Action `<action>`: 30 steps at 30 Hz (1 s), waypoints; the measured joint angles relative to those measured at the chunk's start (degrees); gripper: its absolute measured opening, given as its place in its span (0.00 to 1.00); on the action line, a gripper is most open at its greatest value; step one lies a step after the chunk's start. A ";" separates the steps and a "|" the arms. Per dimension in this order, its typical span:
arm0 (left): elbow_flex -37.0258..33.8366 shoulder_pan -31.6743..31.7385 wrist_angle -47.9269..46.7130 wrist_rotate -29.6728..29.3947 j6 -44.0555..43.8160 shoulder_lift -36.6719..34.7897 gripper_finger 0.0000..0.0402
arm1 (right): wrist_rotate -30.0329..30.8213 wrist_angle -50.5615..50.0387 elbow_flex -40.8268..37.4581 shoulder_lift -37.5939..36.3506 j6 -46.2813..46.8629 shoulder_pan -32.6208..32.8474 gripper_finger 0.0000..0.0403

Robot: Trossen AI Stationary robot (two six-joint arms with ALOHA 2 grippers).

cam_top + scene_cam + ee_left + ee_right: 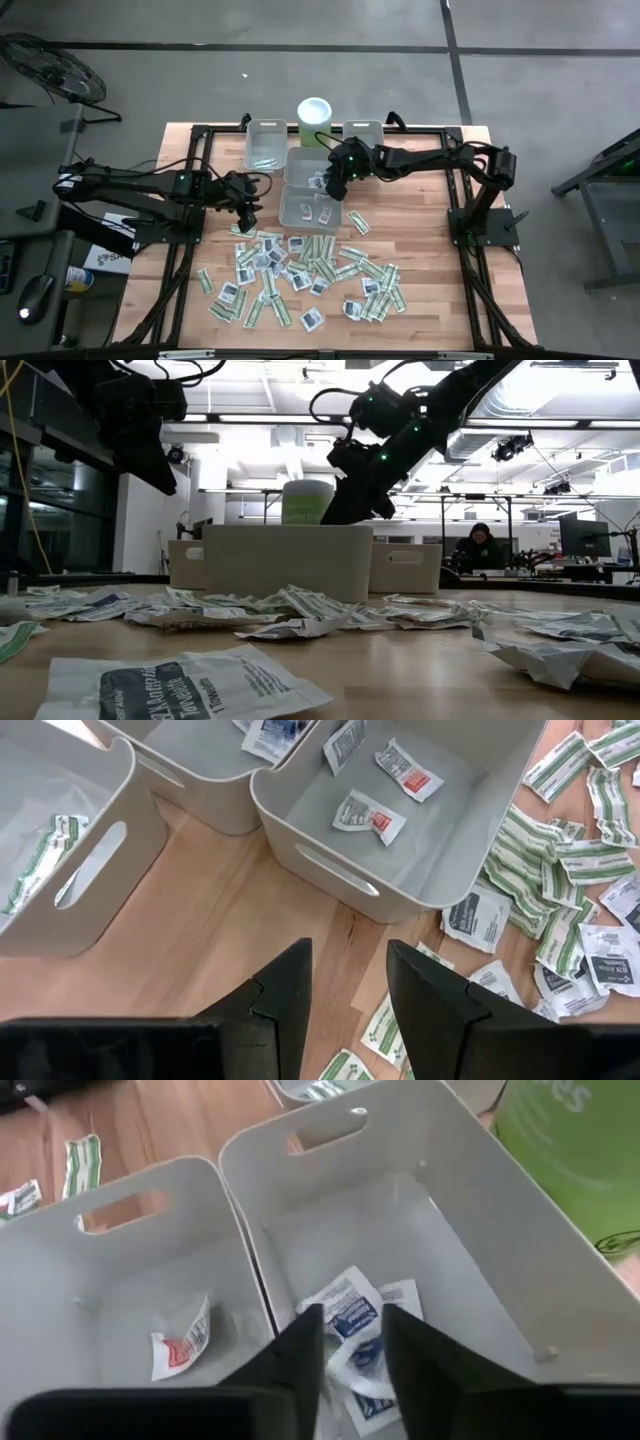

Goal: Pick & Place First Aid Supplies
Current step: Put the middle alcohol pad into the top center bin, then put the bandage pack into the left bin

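Four grey bins are set on the wooden desk beside a pale green canister. The back left bin holds a green-white strip. The middle bin holds white square packets with blue print, and the front bin holds small white packets with red marks. The contents of the back right bin are largely hidden by the right arm and cannot be made out.

The first aid supplies are mostly spread loose over the near half of the desk, as strips and squares overlapping one another.

The right claw is held over the middle bin, just above the blue-print packets; its fingers are parted by a narrow gap and nothing is seen gripped between them. The left claw is poised over bare wood beside the front bin, its fingers partly open and empty.

In the low view the bins' insides are screened by their walls, and a person is seen far behind the desk. Print on most packets is too small to be read.
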 joint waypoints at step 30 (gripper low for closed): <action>0.00 0.00 -0.10 0.14 0.00 0.00 0.32 | 1.67 -43.67 -0.02 -11.04 -21.93 13.97 0.43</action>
